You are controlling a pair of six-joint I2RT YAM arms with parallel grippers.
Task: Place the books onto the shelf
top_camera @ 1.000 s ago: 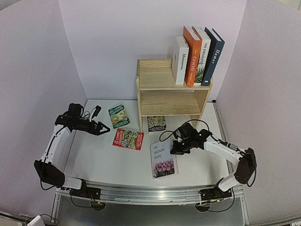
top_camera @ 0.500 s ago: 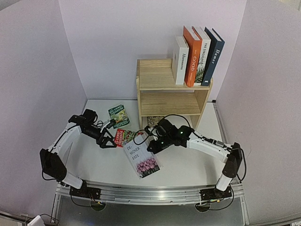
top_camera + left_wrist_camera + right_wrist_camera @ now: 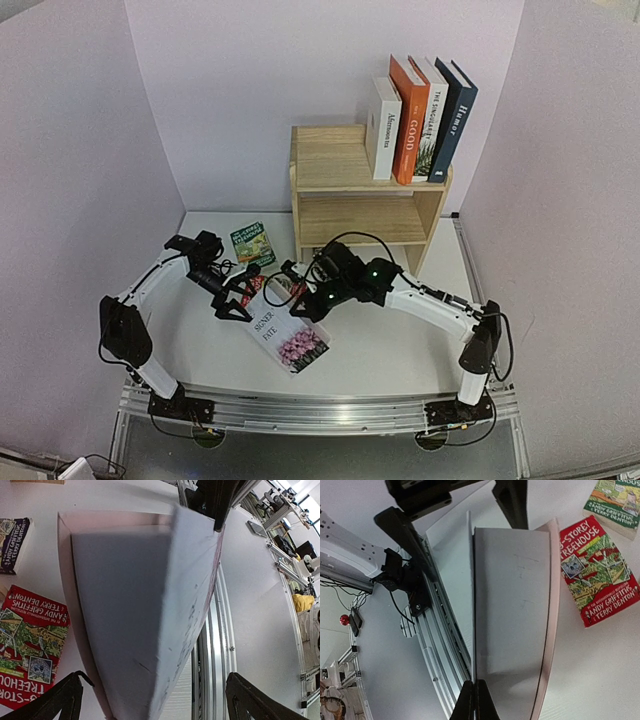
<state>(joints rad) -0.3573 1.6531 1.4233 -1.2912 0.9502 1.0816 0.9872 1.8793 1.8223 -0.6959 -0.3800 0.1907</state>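
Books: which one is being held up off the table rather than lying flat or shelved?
The white flower-cover book, pinched by the right end effector; the red paperback and green paperback lie flat; four others stand on the shelf.

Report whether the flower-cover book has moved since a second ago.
Yes. The flower-cover book has shifted left, now below the left post of the shelf.

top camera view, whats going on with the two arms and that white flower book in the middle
The right gripper is shut on one edge of the white book with pink flowers on its cover, holding it tilted above the white table. The left gripper is open, its jaws at the book's other side, not closed on it. Four tall books stand on the top tier of the light wooden shelf. A red paperback and a green paperback lie flat on the table.
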